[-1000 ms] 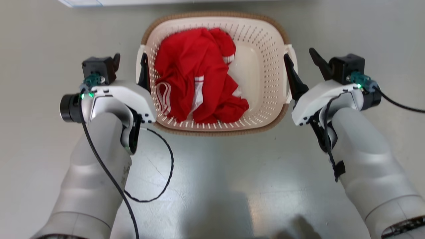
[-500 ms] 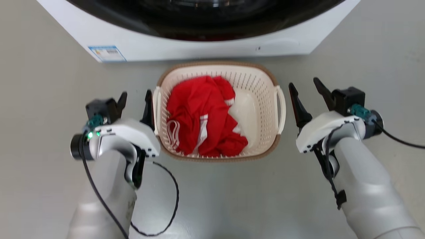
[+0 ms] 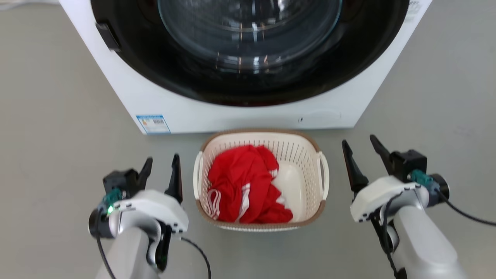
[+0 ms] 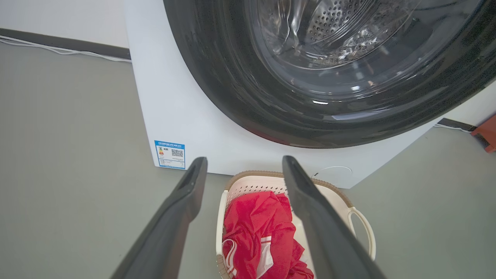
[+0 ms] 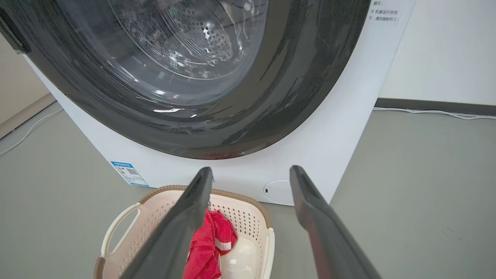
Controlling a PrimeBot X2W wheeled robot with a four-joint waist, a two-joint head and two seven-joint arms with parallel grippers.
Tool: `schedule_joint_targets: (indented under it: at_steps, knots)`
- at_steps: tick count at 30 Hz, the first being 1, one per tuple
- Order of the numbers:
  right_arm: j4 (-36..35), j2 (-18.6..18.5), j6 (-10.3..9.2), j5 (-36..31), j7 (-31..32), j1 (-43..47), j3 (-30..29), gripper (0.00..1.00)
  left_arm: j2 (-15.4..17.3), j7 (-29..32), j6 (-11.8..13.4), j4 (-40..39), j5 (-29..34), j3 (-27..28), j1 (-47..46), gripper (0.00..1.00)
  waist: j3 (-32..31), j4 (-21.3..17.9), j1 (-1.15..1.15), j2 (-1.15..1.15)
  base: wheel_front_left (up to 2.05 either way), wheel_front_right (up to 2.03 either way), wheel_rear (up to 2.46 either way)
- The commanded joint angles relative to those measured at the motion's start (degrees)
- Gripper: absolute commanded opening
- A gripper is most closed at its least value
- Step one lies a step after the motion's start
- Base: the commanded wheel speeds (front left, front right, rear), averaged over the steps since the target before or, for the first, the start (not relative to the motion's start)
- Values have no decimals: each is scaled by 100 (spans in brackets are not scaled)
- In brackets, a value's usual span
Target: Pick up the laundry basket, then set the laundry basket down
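Observation:
The laundry basket, cream perforated plastic with a brown rim and white side handles, stands on the grey floor just before the washing machine, holding red clothing. My left gripper hangs open to the basket's left, clear of its handle. To the basket's right my right gripper is open too, apart from that handle. The left wrist view has the basket below the open left gripper. Seen from the right wrist, the basket lies low and left of the open right gripper.
A white front-loading washing machine with a dark round glass door stands right behind the basket. Grey floor spreads to both sides. White cables run along the wall base behind the machine. A reddish object sits at the far right edge.
The head camera has risen and tilted, so the basket looks smaller and the washing machine has come into view. Both grippers have left the basket's handles and moved outward and up.

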Motion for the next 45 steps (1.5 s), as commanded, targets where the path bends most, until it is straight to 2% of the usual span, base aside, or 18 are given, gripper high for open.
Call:
schedule_joint_targets:
  at_steps: [1,19,35,36,40,45]
  knots:
    - [-225,58,33,-35,-55,177,84,100,105,-35,32,-221,58,168,169,100,-371,16,0,0,0,0,0]
    - [-1505,58,33,-146,-55,1682,-152,100,104,-35,170,-1504,37,662,1712,100,-1384,17,0,0,0,0,0]
    - [-1678,58,33,-125,-55,1978,-280,100,104,-35,242,-1695,75,723,1987,100,-1549,-12,0,0,0,0,0]
    - [-1504,48,-2,-100,1,2009,-386,0,28,1,207,-1519,49,552,2080,0,-1549,-12,0,0,0,0,0]
    - [-1338,65,-8,-91,14,2131,-375,0,-11,7,205,-1317,36,547,2198,0,-1551,-12,0,0,0,0,0]
    - [-1336,67,-6,223,133,2124,-440,0,-9,108,173,-1317,-227,599,2184,0,-1555,-7,7,0,0,0,0]
